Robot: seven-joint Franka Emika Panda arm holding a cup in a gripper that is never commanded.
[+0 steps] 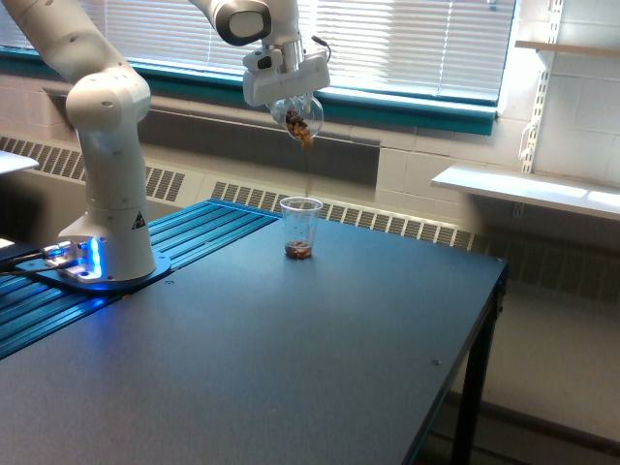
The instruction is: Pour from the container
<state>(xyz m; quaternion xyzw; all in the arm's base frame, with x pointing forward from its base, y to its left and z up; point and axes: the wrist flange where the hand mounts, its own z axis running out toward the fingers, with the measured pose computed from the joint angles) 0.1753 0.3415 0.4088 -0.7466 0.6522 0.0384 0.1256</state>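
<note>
High over the table, my gripper point(296, 105) is shut on the container point(301, 120), a small clear rounded vessel tipped mouth-down with brown granular bits inside. A thin stream of brown bits falls from its lip. Directly below stands a taller clear tapered plastic cup point(300, 229) on the dark table point(291, 349), with a brown layer of bits in its bottom. The container hangs well above the cup's rim, not touching it.
The arm's white base point(107, 242) stands at the exterior view's left on a blue ribbed strip point(194, 232). The table's right edge point(489, 320) drops off to the floor. A white shelf point(528, 189) and radiator grilles line the wall behind.
</note>
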